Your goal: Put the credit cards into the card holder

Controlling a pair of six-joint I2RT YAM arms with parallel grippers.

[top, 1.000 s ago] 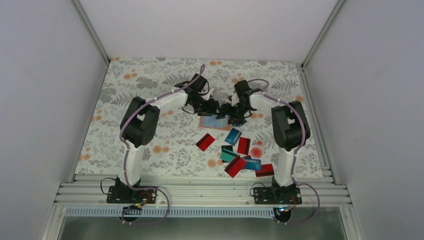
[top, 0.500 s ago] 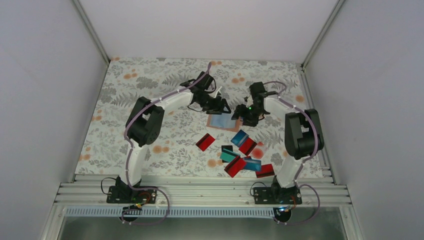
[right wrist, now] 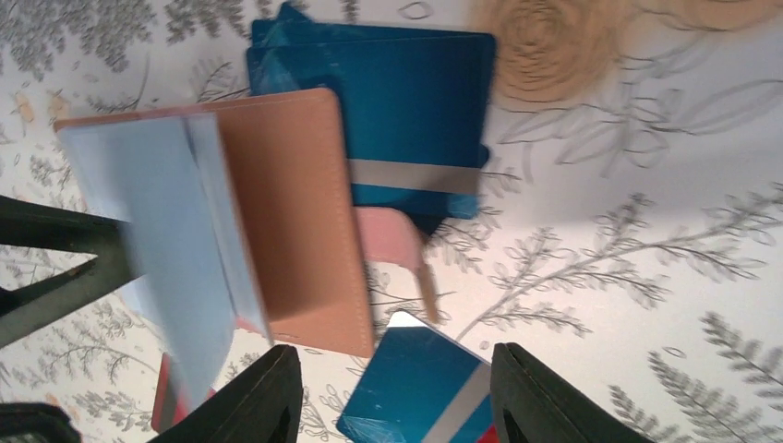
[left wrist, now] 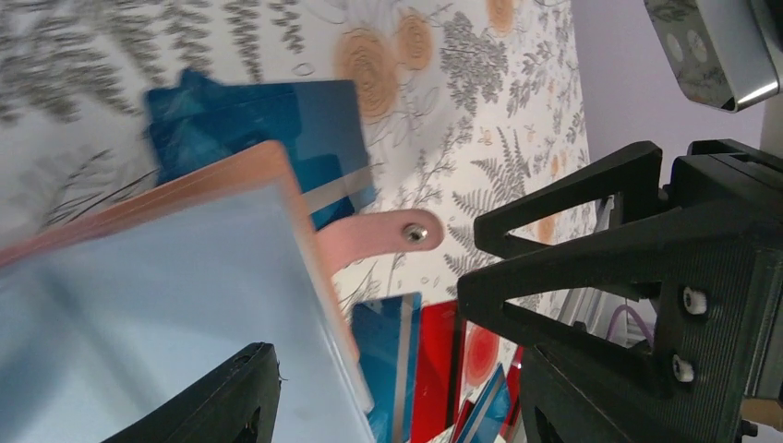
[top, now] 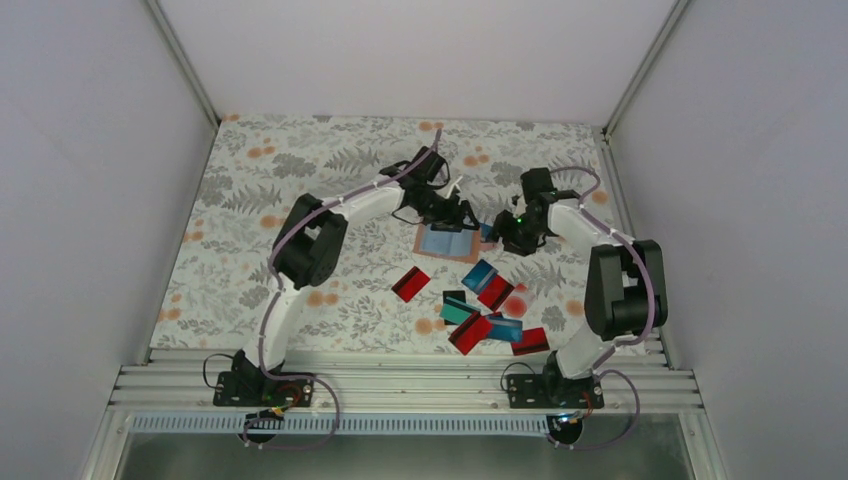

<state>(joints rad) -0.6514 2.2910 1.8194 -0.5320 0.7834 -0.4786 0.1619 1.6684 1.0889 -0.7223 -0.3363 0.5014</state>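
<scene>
The card holder (top: 441, 244) lies open mid-table, tan outside (right wrist: 295, 231) with a pale blue lining (left wrist: 138, 314) and a pink snap tab (left wrist: 383, 236). A few blue credit cards (right wrist: 406, 101) lie fanned at its right edge. My left gripper (top: 460, 216) is open over the holder, one finger (left wrist: 217, 401) above the lining, the other (left wrist: 572, 305) past the tab. My right gripper (top: 502, 238) is open just right of the holder, empty, its jaws (right wrist: 392, 397) straddling a blue striped card (right wrist: 429, 392) on the table.
Several more red, blue and teal cards (top: 482, 315) lie scattered nearer the arm bases, with one red card (top: 410, 284) apart to the left. The floral tablecloth (top: 300, 200) is walled in on three sides.
Both arms have swung to the right. The right gripper has drawn back from over the holder to its right side. The holder has shifted slightly right with the left gripper.
</scene>
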